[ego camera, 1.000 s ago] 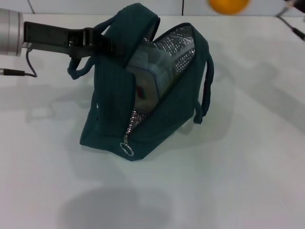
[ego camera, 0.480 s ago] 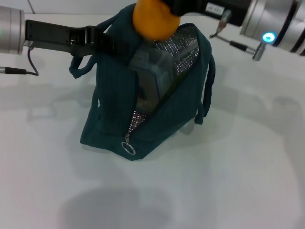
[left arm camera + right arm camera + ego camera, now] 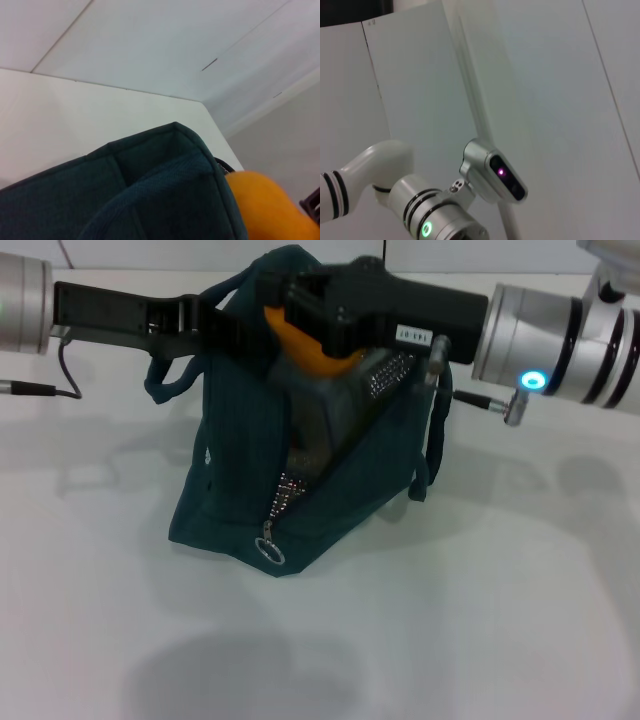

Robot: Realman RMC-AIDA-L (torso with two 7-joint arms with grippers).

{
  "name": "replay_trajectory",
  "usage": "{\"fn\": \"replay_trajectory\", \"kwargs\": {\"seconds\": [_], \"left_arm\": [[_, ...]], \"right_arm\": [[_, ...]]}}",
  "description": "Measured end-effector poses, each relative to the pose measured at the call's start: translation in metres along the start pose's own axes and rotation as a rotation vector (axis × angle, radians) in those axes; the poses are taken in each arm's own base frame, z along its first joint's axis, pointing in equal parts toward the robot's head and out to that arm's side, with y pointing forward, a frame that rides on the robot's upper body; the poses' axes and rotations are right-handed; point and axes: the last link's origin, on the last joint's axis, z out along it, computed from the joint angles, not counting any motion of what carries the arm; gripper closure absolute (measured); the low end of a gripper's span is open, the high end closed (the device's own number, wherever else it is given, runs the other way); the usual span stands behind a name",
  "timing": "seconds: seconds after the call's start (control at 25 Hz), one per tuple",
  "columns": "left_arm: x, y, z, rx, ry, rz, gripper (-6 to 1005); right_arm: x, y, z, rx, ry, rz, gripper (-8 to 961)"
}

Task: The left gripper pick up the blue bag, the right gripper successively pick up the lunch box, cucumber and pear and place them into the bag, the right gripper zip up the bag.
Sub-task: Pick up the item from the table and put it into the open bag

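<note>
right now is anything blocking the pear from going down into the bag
Nothing visible blocks it. The right gripper holds the pear at the open mouth of the blue bag, just above the lunch box already inside. The left gripper holds the bag's top edge aside.

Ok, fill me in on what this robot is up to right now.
It is packing a lunch bag. The left gripper holds the blue bag up by its top edge, keeping its mouth open on the white table. The right gripper is at the opening, shut on the pear and putting it in. The lunch box already sits inside against the foil lining. The cucumber cannot be seen. The zipper is not yet closed.
</note>
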Motion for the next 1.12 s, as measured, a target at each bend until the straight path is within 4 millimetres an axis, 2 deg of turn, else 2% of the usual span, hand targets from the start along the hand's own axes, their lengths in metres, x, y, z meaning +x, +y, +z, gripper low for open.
{"fn": "replay_trajectory", "kwargs": {"seconds": [0.4,0.88,1.12], "left_arm": [[-0.001,0.001,0.002,-0.006,0.000,-0.002,956],[-0.002,0.001,0.002,-0.009,-0.003,-0.003,956],[-0.002,0.001,0.002,-0.008,-0.003,-0.004,956]], "right_arm": [[0.012,0.005,-0.009,-0.003,-0.004,0.040,922],[0.015,0.012,-0.015,-0.026,-0.024,0.049,922],[0.011,0.013,-0.030,-0.013,-0.101,0.037,727]]}}
